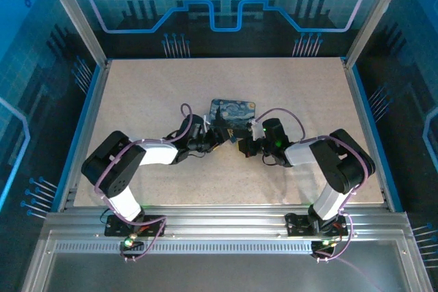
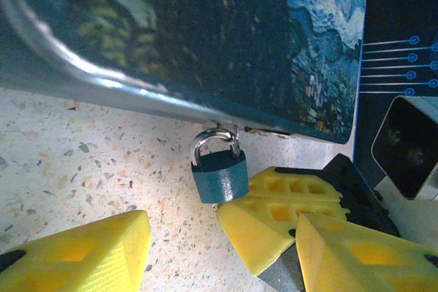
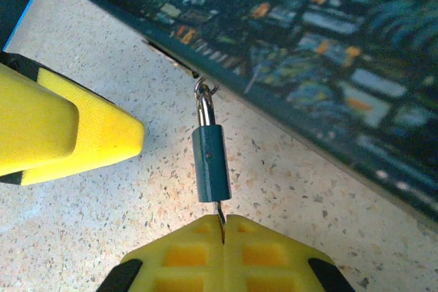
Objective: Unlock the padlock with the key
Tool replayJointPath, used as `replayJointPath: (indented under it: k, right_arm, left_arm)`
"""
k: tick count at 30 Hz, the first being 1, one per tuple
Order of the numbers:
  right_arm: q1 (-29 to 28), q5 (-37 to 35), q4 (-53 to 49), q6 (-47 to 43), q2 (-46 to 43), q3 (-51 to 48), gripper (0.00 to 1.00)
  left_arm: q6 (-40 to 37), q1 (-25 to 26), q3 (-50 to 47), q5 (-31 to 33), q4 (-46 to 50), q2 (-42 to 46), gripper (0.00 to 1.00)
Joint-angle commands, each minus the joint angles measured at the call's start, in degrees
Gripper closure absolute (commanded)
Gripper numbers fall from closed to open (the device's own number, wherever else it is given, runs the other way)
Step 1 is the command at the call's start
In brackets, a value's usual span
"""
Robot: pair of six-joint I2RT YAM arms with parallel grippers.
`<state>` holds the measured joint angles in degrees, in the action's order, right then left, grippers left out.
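The padlock [image 3: 210, 162], a small teal body with a silvery shackle, hangs from the latch of the dark blue painted tin [image 3: 308, 46] above the speckled table. The slim key [image 3: 220, 218] pokes into the padlock's bottom end. My right gripper [image 3: 223, 232] is shut on the key's other end. In the left wrist view the padlock [image 2: 219, 176] lies just beyond my left gripper [image 2: 222, 237], which is open with its yellow fingers [image 2: 89, 251] wide apart. The right gripper's fingers [image 2: 274, 210] reach in between them, just short of the lock's base.
The tin [image 1: 233, 111] sits mid-table, with both arms meeting at its near edge: the left gripper [image 1: 211, 135] and the right gripper [image 1: 244, 145]. Purple cables loop over both wrists. Blue walls surround the table [image 1: 137, 94].
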<state>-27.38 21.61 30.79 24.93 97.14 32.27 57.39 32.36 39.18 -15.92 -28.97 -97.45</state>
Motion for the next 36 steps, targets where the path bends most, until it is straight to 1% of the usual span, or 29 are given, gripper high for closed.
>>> replayJointPath:
  k: [1, 17, 25, 33, 36]
  right_arm:
    - [-0.7, 2.0, -2.9, 3.6, -1.9, 1.1, 1.0]
    - [-1.6, 4.3, -4.2, 14.1, -3.2, 2.2, 1.0]
    - [-2.0, 5.1, -5.5, 19.1, -3.7, 2.7, 1.0]
    - [-2.1, 5.5, -5.2, 23.6, -3.8, 2.4, 1.0]
    - [-2.2, 5.8, -5.0, 25.0, -3.6, 2.6, 1.0]
  left_arm:
    - [2.3, -0.1, -1.0, 0.1, -4.4, -1.6, 0.41]
    - [5.0, 1.1, -0.4, 0.3, -7.0, -4.8, 0.41]
    - [6.0, 1.9, 0.7, 0.2, -7.9, -6.4, 0.46]
    - [6.9, 2.2, 1.0, 0.2, -9.0, -7.3, 0.53]
    - [7.4, 2.3, 1.1, 0.1, -9.6, -7.6, 0.54]
